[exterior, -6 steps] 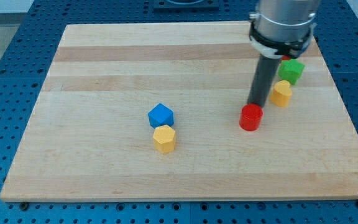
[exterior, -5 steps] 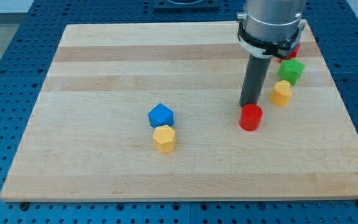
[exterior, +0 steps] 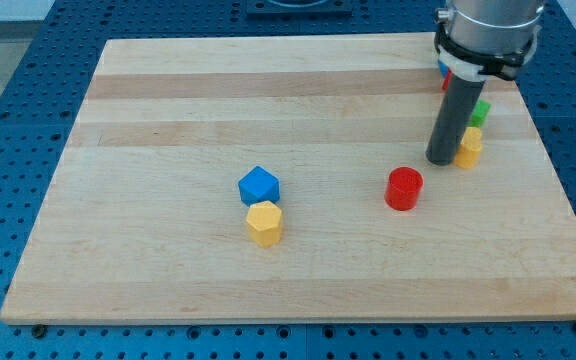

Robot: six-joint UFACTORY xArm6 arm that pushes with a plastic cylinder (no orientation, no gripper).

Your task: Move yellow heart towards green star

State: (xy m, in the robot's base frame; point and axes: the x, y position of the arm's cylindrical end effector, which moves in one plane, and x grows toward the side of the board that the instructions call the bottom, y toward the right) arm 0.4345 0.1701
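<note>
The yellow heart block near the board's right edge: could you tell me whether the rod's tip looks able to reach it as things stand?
Probably yes. My tip sits right against the left side of the yellow heart block, with nothing between them. The green star block lies just above the heart, partly hidden by the rod.

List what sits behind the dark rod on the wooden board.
Behind the dark rod, whose tip rests just left of it, the yellow heart block peeks out at the view's right, with the green star block above it. Their left parts are covered. Red and blue slivers show higher up, shapes hidden.
</note>
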